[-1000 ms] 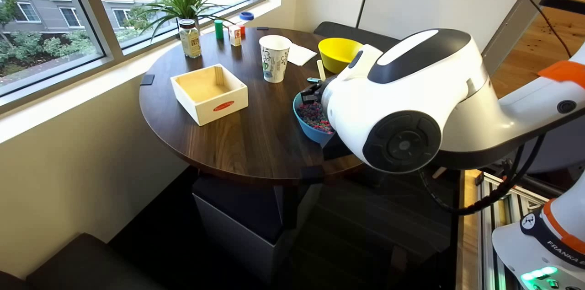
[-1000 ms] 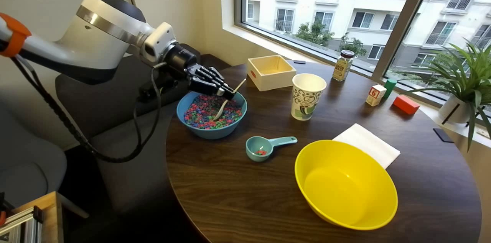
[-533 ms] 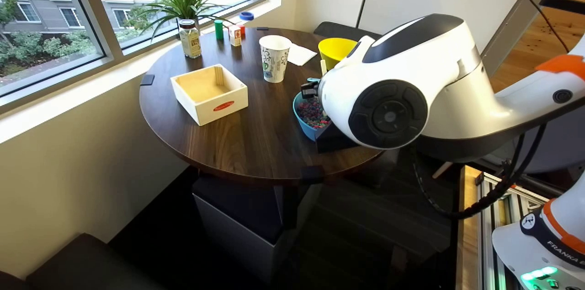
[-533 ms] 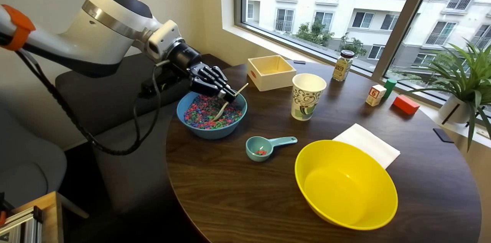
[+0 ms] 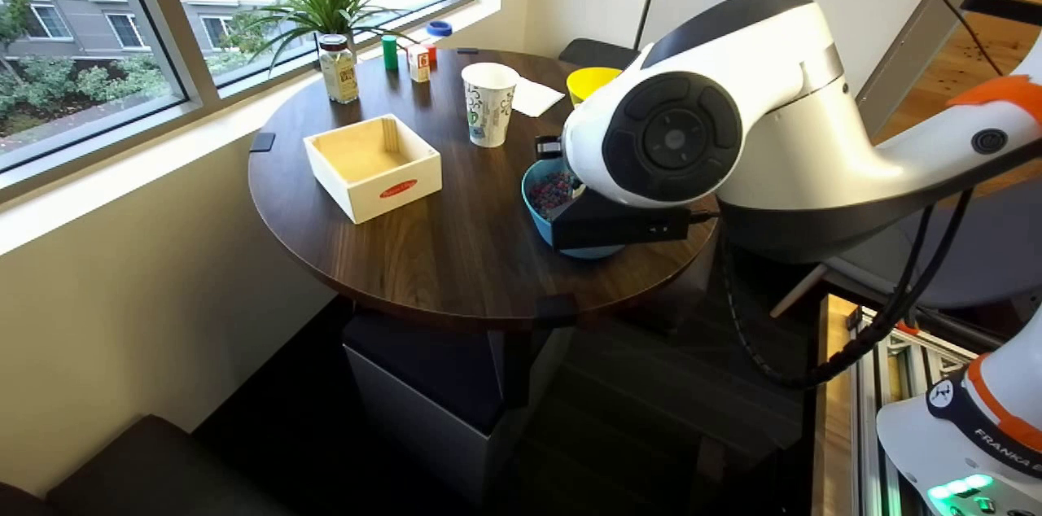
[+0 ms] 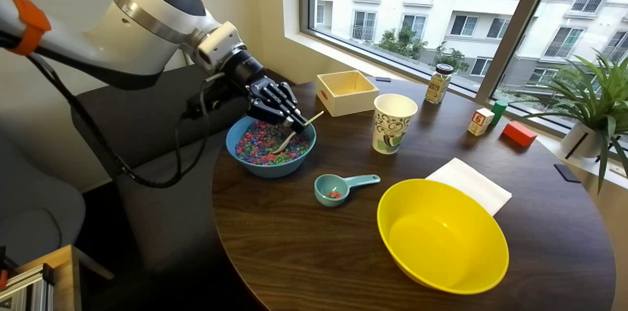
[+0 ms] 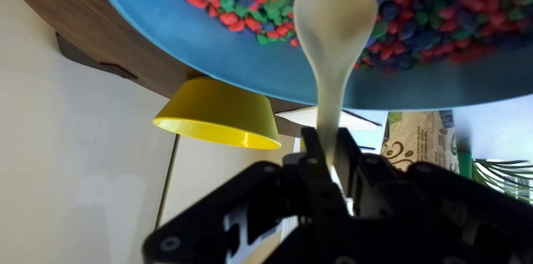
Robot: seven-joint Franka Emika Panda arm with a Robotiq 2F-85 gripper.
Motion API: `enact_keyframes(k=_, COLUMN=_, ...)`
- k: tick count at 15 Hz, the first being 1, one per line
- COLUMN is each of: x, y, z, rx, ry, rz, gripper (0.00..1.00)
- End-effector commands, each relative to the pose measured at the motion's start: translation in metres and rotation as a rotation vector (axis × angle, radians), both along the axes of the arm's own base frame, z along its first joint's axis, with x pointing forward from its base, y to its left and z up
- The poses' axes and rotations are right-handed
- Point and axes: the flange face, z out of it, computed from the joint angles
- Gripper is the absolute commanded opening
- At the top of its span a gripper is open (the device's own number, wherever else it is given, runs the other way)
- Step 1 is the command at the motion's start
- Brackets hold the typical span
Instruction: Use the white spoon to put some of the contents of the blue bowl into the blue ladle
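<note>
Pinching the slender white plastic spoon (image 7: 331, 47), jaws nearly closed, the black gripper (image 6: 297, 124) leaned over the round blue bowl (image 6: 272, 171), left of centre in an exterior view, spoon tip among multicoloured pieces (image 6: 257, 143).

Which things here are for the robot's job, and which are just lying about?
The job: white spoon in the hand, blue bowl, multicoloured pieces, blue ladle.
Lying about: yellow bowl, paper cup, wooden box, napkin, jar, numbered block, red block.
</note>
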Motion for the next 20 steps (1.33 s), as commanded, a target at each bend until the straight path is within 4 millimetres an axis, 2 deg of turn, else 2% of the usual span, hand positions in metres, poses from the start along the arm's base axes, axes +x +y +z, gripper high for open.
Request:
enact_keyframes(k=1, x=0.006, y=-0.002, z=0.003, rx=0.079, ry=-0.008, rz=-0.032, gripper=0.03)
enact_keyframes(k=10, x=0.008, y=-0.003, z=0.005, rx=0.168, ry=-0.006, rz=-0.063, gripper=0.03)
enact_keyframes(k=20, x=0.016, y=-0.017, z=0.028, rx=0.305, ry=-0.047, rz=-0.07, gripper=0.03)
